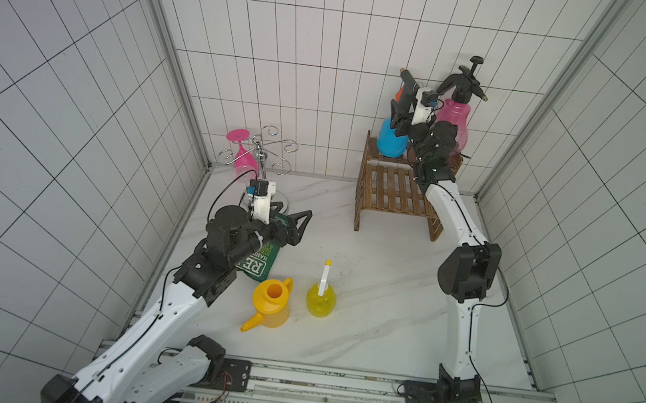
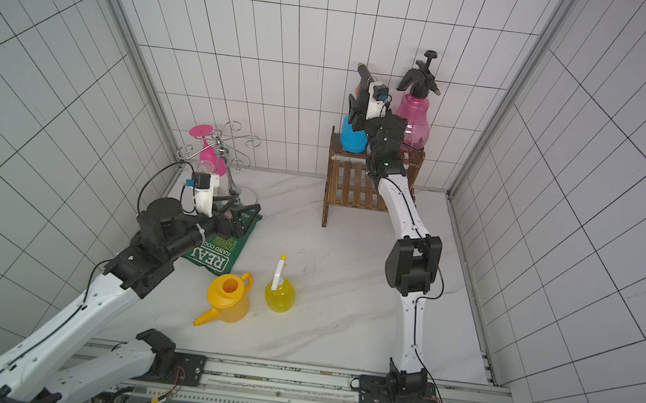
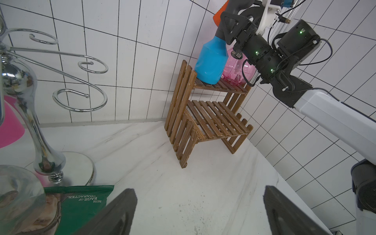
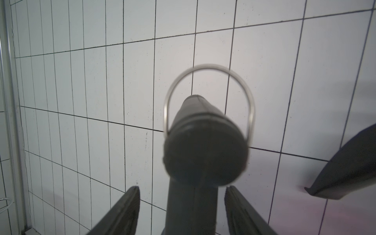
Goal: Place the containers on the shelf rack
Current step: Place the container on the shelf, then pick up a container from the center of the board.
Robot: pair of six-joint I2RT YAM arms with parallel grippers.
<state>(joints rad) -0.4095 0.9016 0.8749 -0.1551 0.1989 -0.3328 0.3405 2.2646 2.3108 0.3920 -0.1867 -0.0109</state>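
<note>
On the top tier of the dark wooden shelf rack [image 1: 389, 190] [image 2: 352, 189] [image 3: 211, 120] stand the blue sprayer [image 1: 391, 140] [image 2: 352, 137] [image 3: 211, 63] and, beside it, the pink sprayer [image 1: 455, 114] [image 2: 413, 117]. My right gripper [image 1: 401, 111] [image 4: 182, 187] straddles the blue sprayer's black neck [image 4: 205, 158], open, with a gap showing on each side. The yellow-orange watering can [image 1: 271, 301] [image 2: 227, 297] and the yellow trigger bottle [image 1: 321, 300] [image 2: 280, 295] stand on the table near the front. My left gripper [image 1: 295, 212] [image 3: 199, 190] hovers open and empty over the table's left side.
A chrome wire glass holder [image 1: 262, 153] [image 3: 40, 130] with a pink wine glass [image 1: 241, 155] stands in the back left corner. A green snack bag [image 1: 259, 261] [image 2: 218, 252] lies under the left arm. Tiled walls close in behind and beside the rack.
</note>
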